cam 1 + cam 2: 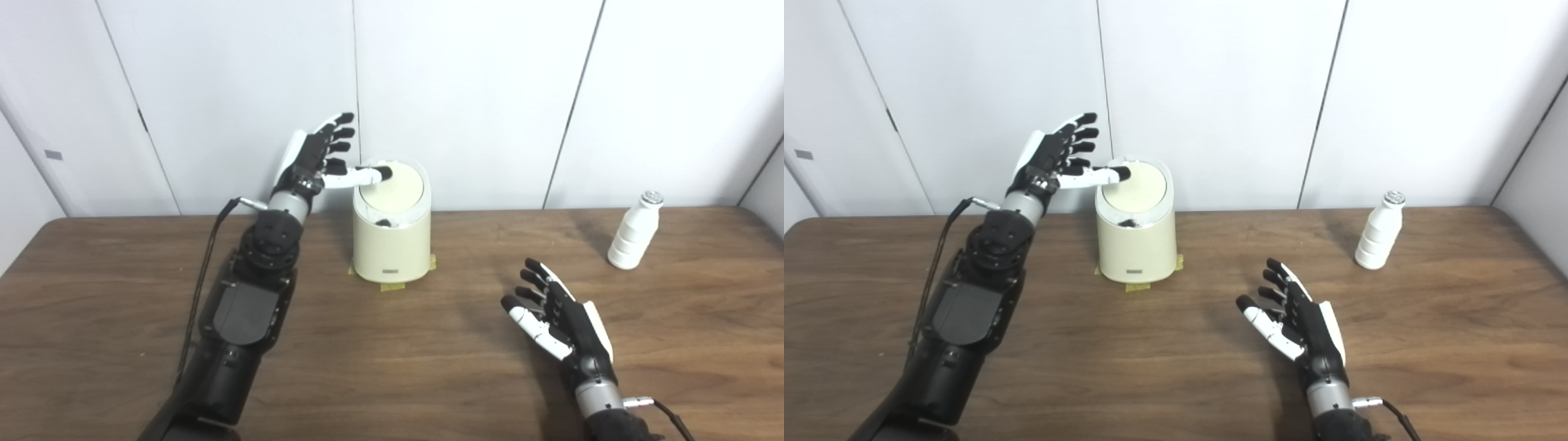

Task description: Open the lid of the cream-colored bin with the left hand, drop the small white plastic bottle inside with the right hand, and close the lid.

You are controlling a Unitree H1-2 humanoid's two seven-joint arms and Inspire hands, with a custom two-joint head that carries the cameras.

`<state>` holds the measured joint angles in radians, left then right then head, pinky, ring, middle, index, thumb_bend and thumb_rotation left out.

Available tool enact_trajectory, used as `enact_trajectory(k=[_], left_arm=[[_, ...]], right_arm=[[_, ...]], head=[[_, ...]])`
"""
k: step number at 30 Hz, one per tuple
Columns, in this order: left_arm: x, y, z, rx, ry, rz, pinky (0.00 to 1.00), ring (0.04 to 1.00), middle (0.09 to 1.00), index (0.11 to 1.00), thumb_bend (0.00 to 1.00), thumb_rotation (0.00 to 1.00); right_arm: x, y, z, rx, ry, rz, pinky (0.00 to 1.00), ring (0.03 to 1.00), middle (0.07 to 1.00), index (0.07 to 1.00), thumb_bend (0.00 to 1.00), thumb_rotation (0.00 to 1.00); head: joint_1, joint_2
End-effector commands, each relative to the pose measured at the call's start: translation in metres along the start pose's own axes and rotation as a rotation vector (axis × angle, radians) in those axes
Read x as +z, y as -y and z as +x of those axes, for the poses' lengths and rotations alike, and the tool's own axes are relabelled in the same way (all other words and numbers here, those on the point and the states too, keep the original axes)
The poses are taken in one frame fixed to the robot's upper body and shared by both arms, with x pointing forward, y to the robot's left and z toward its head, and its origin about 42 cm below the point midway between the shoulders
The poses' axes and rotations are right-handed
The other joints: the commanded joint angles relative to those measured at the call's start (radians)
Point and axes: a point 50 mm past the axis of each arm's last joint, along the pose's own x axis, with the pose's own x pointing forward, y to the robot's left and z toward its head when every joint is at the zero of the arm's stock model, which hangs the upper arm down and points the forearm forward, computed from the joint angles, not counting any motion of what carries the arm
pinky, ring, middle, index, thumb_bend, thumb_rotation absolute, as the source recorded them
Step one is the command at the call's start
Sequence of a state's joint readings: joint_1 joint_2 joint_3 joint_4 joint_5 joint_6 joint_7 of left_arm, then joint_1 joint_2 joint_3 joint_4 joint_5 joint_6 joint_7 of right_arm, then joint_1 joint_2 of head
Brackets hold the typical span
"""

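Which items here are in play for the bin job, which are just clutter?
In play: bin, its lid, bottle, left hand with thumb above the lid, right hand open over the table.
Clutter: yellow tape under the bin; nothing else loose on the table.

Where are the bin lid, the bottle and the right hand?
bin lid [392,187], left eye view, its flat top.
bottle [634,239], left eye view, its ribbed body.
right hand [1304,321], right eye view, its back.
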<state>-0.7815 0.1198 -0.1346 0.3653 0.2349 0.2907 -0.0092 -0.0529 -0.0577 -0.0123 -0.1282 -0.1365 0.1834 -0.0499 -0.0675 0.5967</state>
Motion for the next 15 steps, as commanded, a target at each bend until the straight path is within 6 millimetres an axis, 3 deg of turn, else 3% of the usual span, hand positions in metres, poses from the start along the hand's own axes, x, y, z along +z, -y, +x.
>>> enact_trajectory(k=[1,15], left_arm=[[0.035,-0.011,0.016,0.026,0.099,0.050,0.74,0.846,0.874,0.914,0.88,0.16],[0.029,0.000,0.032,-0.020,0.039,0.114,0.71,0.838,0.872,0.928,0.89,0.06]], right_arm=[[0.024,-0.001,0.008,-0.008,0.108,0.005,0.65,0.819,0.878,0.881,0.52,0.44],[0.026,-0.005,0.009,-0.017,0.129,0.023,0.66,0.810,0.874,0.887,0.53,0.43]], head=[[-0.002,0.000],[-0.001,-0.002]])
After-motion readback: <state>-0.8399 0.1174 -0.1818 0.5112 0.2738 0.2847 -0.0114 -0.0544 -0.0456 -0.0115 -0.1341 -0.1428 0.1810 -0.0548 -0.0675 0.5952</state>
